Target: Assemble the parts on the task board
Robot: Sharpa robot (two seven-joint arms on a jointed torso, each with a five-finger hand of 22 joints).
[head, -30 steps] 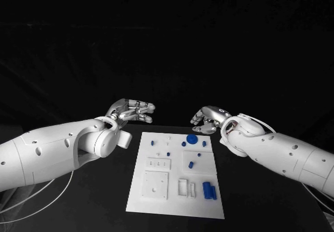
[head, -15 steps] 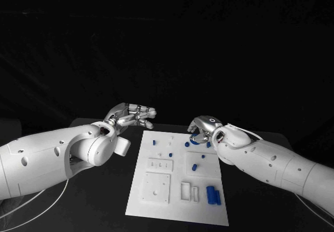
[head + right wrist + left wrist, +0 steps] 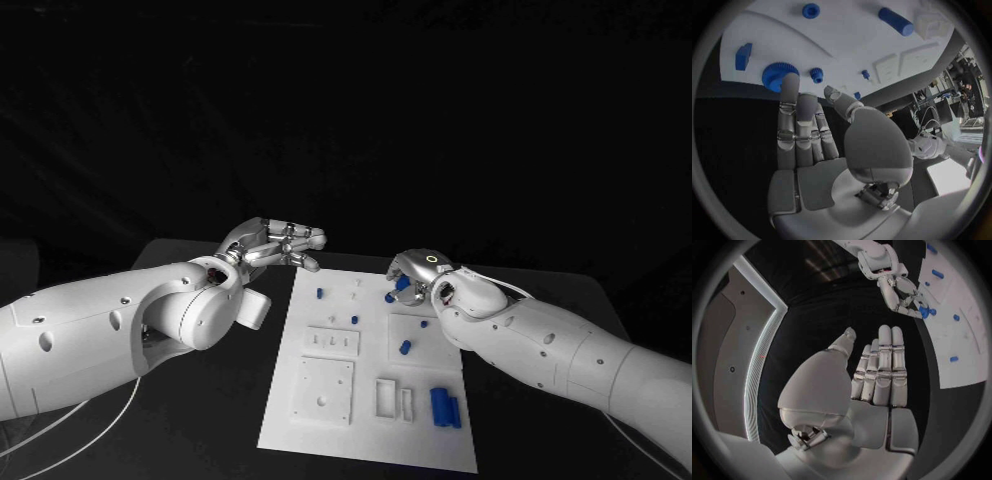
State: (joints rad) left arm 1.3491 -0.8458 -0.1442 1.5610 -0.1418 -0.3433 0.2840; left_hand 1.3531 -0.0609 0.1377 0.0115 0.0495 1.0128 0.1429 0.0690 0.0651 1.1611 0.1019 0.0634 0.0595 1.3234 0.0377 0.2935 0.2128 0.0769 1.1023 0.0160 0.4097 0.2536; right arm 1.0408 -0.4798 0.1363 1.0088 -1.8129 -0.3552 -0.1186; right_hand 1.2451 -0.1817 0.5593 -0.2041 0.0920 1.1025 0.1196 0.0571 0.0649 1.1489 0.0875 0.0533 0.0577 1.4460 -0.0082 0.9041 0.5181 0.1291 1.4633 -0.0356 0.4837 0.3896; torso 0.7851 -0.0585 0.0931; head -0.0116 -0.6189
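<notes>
The white task board point(image 3: 335, 425) lies in the middle of the black table. My right hand point(image 3: 411, 274) reaches over its far right corner, fingers stretched out and thumb apart. In the right wrist view a fingertip point(image 3: 789, 81) touches the rim of a blue gear point(image 3: 778, 75); nothing is gripped. The gear point(image 3: 398, 285) is partly hidden by the hand in the head view. The left wrist view also shows the right hand point(image 3: 901, 292) over the gear point(image 3: 924, 311). My left hand point(image 3: 274, 243) hovers off the board's far left corner, holding nothing, with straight fingers point(image 3: 882, 365).
Other blue parts lie on the board: a small gear point(image 3: 816, 75), a block point(image 3: 743, 55), a round knob point(image 3: 811, 10), a cylinder point(image 3: 895, 21), a peg point(image 3: 405, 347) and two cylinders point(image 3: 444, 407) near the front right. White raised fixtures point(image 3: 326, 390) sit at the front left.
My right hand has moved in from the board's right edge onto the blue gear. The left hand has stayed roughly where it was. The head view has shifted slightly.
</notes>
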